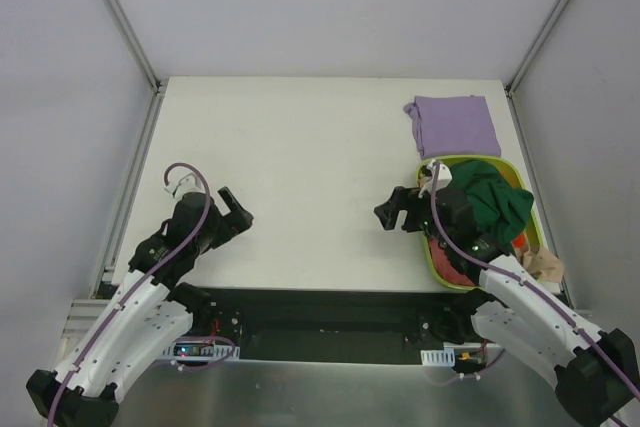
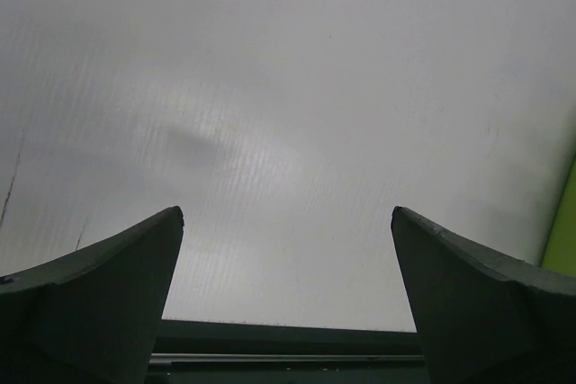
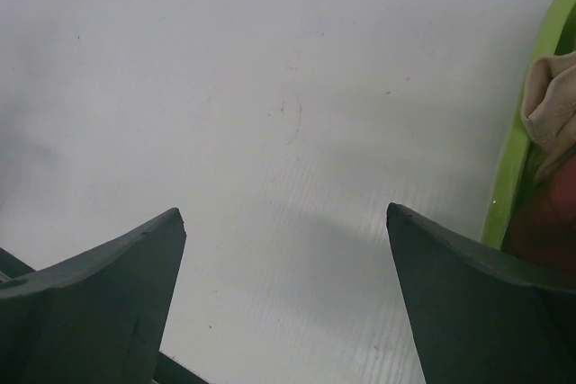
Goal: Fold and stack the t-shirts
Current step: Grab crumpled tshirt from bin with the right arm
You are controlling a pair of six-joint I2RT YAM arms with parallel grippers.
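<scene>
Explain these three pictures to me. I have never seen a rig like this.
Two robot arms are bolted at the near edge of a white table. One picture looks down from above and behind them. The other two come from a camera on each wrist, so the dark wedges at the bottom are that arm's own fingers. The left gripper and right gripper are both open and hold nothing. A lilac shirt lies flat at the far right. Nearer, a lime basket holds a green shirt and a red shirt, with a beige shirt at its near edge.
</scene>
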